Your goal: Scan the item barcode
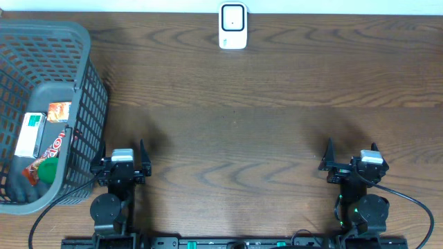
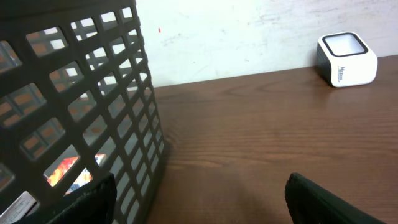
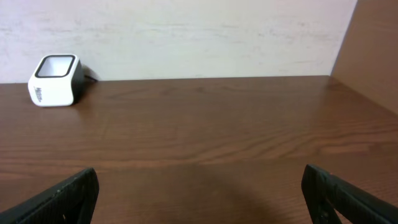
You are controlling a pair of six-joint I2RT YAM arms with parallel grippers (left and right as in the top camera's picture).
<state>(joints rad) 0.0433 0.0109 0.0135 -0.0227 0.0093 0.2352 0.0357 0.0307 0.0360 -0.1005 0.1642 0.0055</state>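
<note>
A white barcode scanner (image 1: 232,26) stands at the table's far edge, also seen in the left wrist view (image 2: 346,60) and the right wrist view (image 3: 55,80). Items lie in the grey mesh basket (image 1: 83,62) at the left: a white and green box (image 1: 30,133), an orange packet (image 1: 59,111) and a red snack packet (image 1: 55,145). My left gripper (image 1: 123,151) rests open near the front edge, just right of the basket, with nothing between its fingers (image 2: 202,202). My right gripper (image 1: 351,151) is open and empty at the front right (image 3: 200,196).
The basket wall (image 2: 81,93) fills the left of the left wrist view, with a red-orange packet (image 2: 62,171) showing through the mesh. A green round thing (image 1: 47,171) and a dark object (image 1: 17,183) lie at the basket's near end. A pale wall runs behind the table.
</note>
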